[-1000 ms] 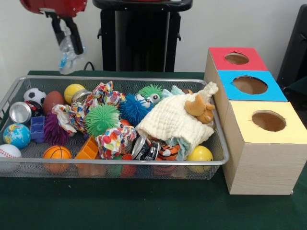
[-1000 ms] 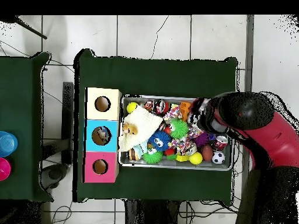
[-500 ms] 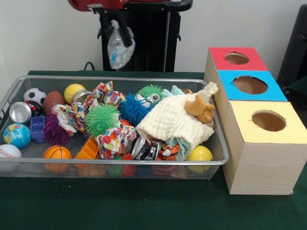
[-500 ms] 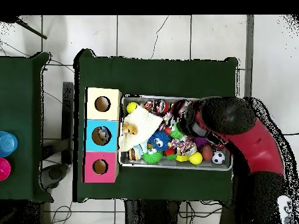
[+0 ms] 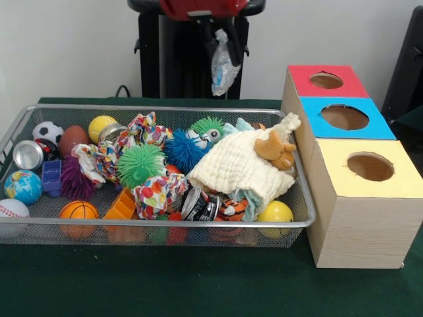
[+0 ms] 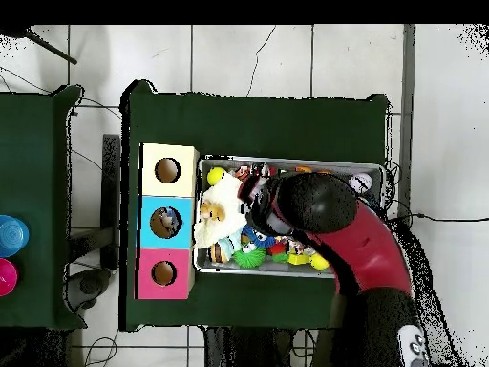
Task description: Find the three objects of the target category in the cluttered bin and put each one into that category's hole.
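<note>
Green cloth covers the table where our gripper (image 5: pixel 225 41), jaws clenched on a crumpled clear plastic bag (image 5: pixel 221 66), has swung from the wire bin's (image 5: pixel 198 223) far end toward the three-holed box (image 5: pixel 360 218), so a drop looks close

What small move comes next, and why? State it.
Probably keep carrying toward the coloured boxes. The tool is shut on a crumpled clear plastic piece, hanging high above the wire bin, short of the three holes. Which hole suits it cannot be told.
</note>
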Robot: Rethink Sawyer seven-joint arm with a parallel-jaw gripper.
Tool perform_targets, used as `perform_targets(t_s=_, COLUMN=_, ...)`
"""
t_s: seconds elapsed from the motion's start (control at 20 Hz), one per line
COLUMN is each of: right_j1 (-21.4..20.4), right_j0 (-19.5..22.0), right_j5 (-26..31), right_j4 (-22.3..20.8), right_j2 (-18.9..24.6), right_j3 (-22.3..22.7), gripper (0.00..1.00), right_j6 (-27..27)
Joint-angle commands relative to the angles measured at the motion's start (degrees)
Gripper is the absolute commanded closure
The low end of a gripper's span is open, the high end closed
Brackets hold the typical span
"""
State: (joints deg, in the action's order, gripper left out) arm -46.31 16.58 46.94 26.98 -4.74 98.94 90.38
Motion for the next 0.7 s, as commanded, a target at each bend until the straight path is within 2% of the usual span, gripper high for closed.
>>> perform_targets(t_s=0.05, right_j1=0.04, right_j0=-3.6, right_j5=-11.09, right_j4=3.21, right_j2=4.44, right_j3=12.26, gripper=1.0, right_j6=11.43)
perform_targets(t_s=0.35, right_j1=0.94, right_j0=-4.79, right_j5=-19.3, right_j4=5.68, right_j2=6.54, right_j3=16.21, gripper=1.0, right_j6=11.68)
perform_targets(t_s=0.7, right_j1=0.45, right_j0=-7.56, right_j5=-21.39, right_j4=6.79, right_j2=6.56, right_j3=17.34, gripper=1.0, right_j6=14.05)
